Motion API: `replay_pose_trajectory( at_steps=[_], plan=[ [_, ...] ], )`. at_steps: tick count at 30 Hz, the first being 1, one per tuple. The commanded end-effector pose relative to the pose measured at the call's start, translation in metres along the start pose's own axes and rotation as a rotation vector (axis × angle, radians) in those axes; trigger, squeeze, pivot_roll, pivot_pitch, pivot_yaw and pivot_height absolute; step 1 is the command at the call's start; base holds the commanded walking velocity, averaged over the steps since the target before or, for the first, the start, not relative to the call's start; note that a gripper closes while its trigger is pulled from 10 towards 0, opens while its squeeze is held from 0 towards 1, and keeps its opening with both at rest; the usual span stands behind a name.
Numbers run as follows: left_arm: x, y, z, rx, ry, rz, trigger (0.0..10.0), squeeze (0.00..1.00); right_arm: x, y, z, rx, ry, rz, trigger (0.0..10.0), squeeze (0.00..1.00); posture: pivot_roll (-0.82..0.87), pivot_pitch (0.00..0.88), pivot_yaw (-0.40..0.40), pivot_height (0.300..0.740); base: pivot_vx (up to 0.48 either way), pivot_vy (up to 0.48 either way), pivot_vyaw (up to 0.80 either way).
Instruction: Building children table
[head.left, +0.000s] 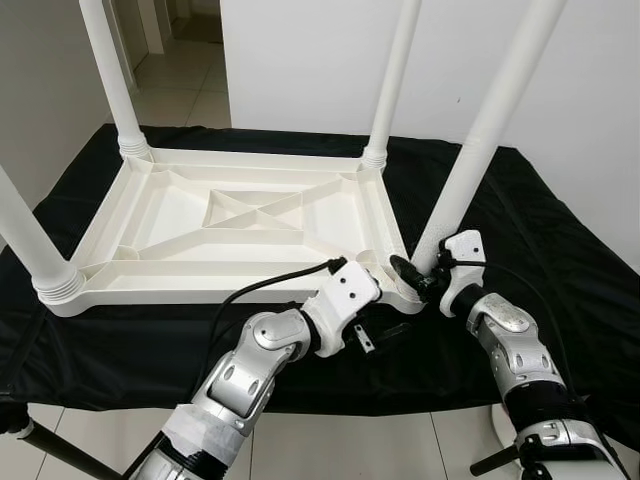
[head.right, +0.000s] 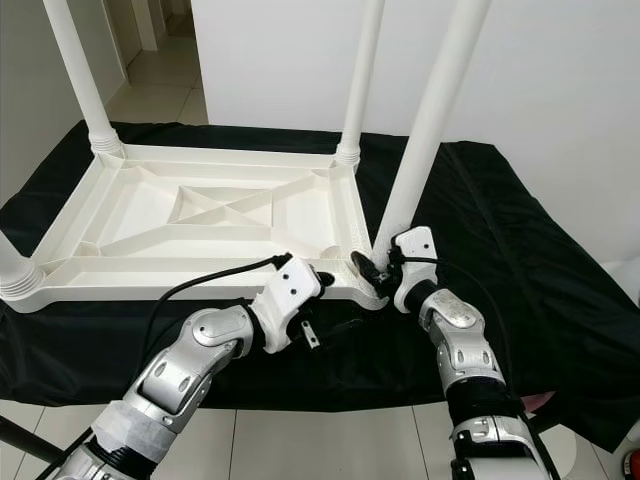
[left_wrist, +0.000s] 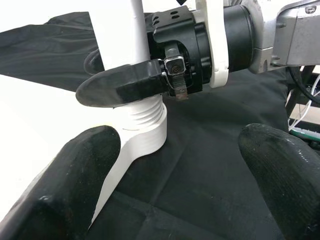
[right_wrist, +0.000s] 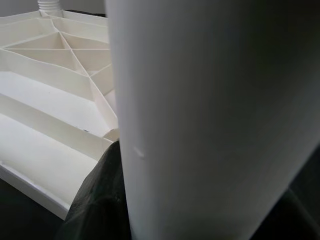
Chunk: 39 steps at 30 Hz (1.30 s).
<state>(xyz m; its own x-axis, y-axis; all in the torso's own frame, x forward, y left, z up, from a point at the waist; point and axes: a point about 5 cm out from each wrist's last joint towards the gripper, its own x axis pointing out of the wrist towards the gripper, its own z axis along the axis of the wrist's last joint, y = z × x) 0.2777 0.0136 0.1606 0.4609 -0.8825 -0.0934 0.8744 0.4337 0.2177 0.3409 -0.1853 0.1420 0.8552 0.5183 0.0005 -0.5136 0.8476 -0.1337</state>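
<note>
1. Black cloth (head.left: 560, 250) covers the work surface; a tiled floor lies beyond and below it.
2. White plastic tabletop (head.left: 240, 225) lies upside down on the cloth, ribbed underside up. White legs stand upright at the far-left corner (head.left: 108, 70), the far-right corner (head.left: 393, 80) and the near-left corner (head.left: 30, 240).
3. Fourth leg (head.left: 490, 130) stands at the near-right corner, leaning slightly to the right, its threaded base at the corner socket.
4. Right gripper (head.left: 420, 275) is closed around the bottom of this fourth leg, one black finger (left_wrist: 120, 85) on each side just above the thread.
5. Left gripper (left_wrist: 175, 175) sits low at the tabletop's near edge, just beside that corner; its fingers are spread wide with nothing between them. Whether one finger touches the rim is unclear.
</note>
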Motion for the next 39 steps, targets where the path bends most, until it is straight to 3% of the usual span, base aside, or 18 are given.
replay_pose_trajectory(
  at_steps=[1,5,6,7,14,26,30,39],
  plan=[
    [0.001,0.002,-0.001,0.009,0.008,0.029,10.0,0.0,0.001,0.009,-0.013,-0.003,0.057,0.062,0.0,0.0,0.04,0.035,-0.049,0.74,0.0,0.0,0.0],
    [0.001,0.002,-0.001,0.008,0.008,0.03,10.0,0.0,0.0,0.012,-0.017,0.01,0.057,0.071,0.0,0.0,0.03,0.038,-0.049,0.74,0.0,0.0,0.0],
    [0.001,0.002,-0.001,0.008,0.008,0.03,10.0,0.0,-0.001,0.014,-0.018,0.013,0.057,0.067,0.7,0.0,0.03,0.038,-0.048,0.74,0.0,0.0,0.0],
    [0.001,0.001,-0.002,0.008,0.008,0.027,10.0,0.0,-0.001,0.016,-0.02,0.035,0.045,0.046,10.0,0.0,0.03,0.041,-0.047,0.74,0.0,0.0,0.0],
    [0.001,0.001,-0.002,0.005,0.008,0.024,10.0,0.0,-0.003,0.023,-0.024,0.03,0.037,-0.065,10.0,0.0,0.03,0.049,-0.039,0.74,0.0,0.0,0.0],
    [-0.004,0.003,-0.008,-0.011,0.006,0.065,10.0,0.0,-0.008,0.054,-0.019,0.11,-0.027,-0.227,10.0,0.0,0.05,0.048,-0.037,0.74,0.0,0.0,0.0],
    [-0.007,0.008,-0.011,0.015,-0.001,0.088,10.0,0.0,-0.011,0.068,-0.02,0.186,-0.022,-0.345,10.0,0.0,0.05,0.041,-0.04,0.74,0.0,0.0,0.0],
    [-0.012,0.017,-0.013,0.027,-0.016,0.127,10.0,0.0,-0.014,0.079,-0.026,0.274,0.019,-0.566,10.0,0.0,0.04,0.032,-0.038,0.74,0.0,0.0,0.0]
  ],
)
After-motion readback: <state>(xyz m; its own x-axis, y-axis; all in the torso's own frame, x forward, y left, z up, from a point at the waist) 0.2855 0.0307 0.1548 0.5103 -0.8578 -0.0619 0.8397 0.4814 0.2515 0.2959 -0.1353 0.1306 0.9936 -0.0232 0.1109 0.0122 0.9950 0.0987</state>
